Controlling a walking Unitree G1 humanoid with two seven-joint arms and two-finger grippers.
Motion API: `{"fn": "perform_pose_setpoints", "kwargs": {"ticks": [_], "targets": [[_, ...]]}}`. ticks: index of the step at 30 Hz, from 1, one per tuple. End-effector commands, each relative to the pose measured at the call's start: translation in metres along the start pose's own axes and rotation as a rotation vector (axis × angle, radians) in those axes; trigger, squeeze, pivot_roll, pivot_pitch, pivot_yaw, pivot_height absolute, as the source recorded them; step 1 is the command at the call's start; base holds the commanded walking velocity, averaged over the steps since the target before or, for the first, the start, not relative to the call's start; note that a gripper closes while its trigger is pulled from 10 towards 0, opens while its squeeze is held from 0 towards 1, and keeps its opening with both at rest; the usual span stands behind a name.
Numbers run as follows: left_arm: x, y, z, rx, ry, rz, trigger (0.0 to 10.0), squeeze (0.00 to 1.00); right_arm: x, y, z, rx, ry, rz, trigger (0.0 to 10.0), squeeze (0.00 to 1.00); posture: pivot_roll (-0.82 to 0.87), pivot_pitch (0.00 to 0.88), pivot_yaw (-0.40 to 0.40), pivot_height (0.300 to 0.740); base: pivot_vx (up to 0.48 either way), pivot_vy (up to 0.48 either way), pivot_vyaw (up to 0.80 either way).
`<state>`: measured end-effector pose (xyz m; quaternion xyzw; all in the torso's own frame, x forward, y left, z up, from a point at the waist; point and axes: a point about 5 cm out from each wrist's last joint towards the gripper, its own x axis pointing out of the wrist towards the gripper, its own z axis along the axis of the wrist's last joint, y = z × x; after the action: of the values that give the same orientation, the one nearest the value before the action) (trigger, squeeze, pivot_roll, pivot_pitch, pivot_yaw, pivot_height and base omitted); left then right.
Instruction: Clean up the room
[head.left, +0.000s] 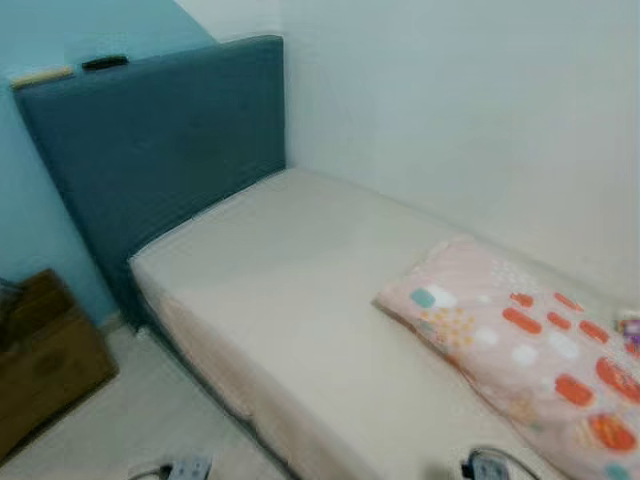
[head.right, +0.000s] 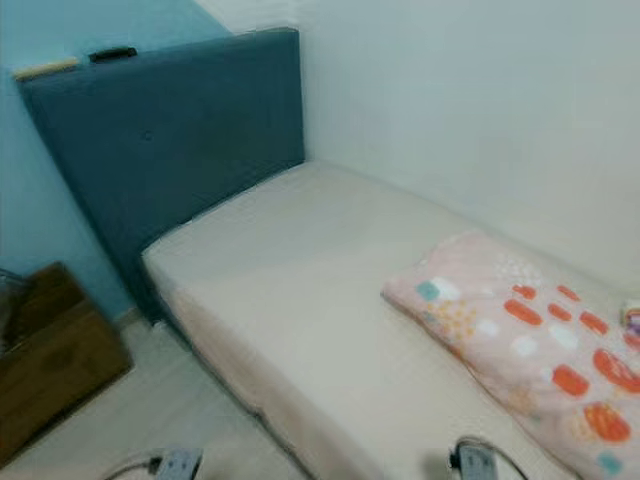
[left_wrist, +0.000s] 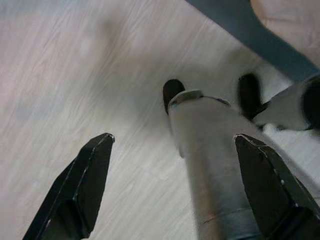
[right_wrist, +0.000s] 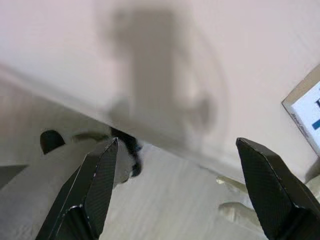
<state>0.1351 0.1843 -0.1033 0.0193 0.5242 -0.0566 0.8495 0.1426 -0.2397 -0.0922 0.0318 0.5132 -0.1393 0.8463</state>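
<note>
Both tools hang low with fingers apart and nothing in them, the left tool (left_wrist: 172, 175) over the floor, the right tool (right_wrist: 175, 185) at the bed's edge. The patterned pillow (head.left: 520, 350) lies askew away from the headboard; I'd step closer and grip a corner

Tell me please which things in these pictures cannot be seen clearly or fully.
- Pillow: cut off by the head views' right and bottom edges.
- Wooden box: cut off at the left edge.
- Two small items on the headboard top: too small to identify.
- White-and-blue object: cut off at the right wrist view's edge.
</note>
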Motion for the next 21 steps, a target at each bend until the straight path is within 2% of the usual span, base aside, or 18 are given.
{"fn": "perform_pose_setpoints", "kwargs": {"ticks": [1,5,6,7,10,14,15,17,19,21], "targets": [[0.000,-0.001,-0.004,0.009,0.017,-0.006,10.0,0.00,-0.002,-0.010,-0.013,0.023,0.039,-0.037,10.0,0.00,-0.10,0.000,0.002,0.740,0.000,-0.450,0.00],[-0.001,0.000,-0.005,-0.009,0.021,-0.004,10.0,0.00,-0.002,-0.023,-0.002,0.128,0.001,-0.098,10.0,0.00,-0.10,0.000,0.005,0.740,0.000,0.000,0.00],[-0.001,0.000,-0.005,-0.009,0.021,-0.004,10.0,0.00,-0.002,-0.023,-0.002,0.128,0.001,-0.098,10.0,0.00,-0.10,0.000,0.005,0.740,0.000,0.000,0.00],[-0.001,0.000,-0.006,-0.009,0.022,-0.003,10.0,0.00,-0.002,-0.029,0.002,0.177,-0.014,-0.120,10.0,0.00,-0.10,0.000,0.005,0.740,0.000,0.000,0.00],[-0.001,0.001,-0.006,-0.011,0.023,-0.003,10.0,0.00,-0.003,-0.034,0.006,0.212,-0.026,-0.138,10.0,0.00,-0.10,0.000,0.006,0.740,0.000,0.000,0.00],[-0.002,0.003,-0.009,-0.007,0.029,-0.001,10.0,0.00,-0.006,-0.061,0.032,0.401,-0.132,-0.211,10.0,0.00,-0.10,0.000,0.014,0.740,0.000,0.000,-0.74],[-0.002,0.003,-0.009,-0.005,0.030,-0.001,10.0,0.00,-0.007,-0.066,0.039,0.421,-0.159,-0.222,10.0,0.00,-0.10,0.000,0.016,0.740,0.000,0.000,-0.73],[-0.002,0.003,-0.009,-0.005,0.030,-0.001,10.0,0.00,-0.007,-0.066,0.039,0.421,-0.159,-0.222,10.0,0.00,-0.10,0.000,0.016,0.740,0.000,0.000,-0.73],[-0.002,0.005,-0.010,0.003,0.035,0.000,10.0,0.00,-0.010,-0.076,0.057,0.448,-0.221,-0.239,10.0,0.00,-0.10,0.000,0.018,0.740,0.000,0.000,-0.73],[-0.002,0.005,-0.010,0.003,0.035,0.000,10.0,0.00,-0.010,-0.076,0.057,0.448,-0.221,-0.239,10.0,0.00,-0.10,0.000,0.018,0.740,0.000,0.000,-0.74]]}}
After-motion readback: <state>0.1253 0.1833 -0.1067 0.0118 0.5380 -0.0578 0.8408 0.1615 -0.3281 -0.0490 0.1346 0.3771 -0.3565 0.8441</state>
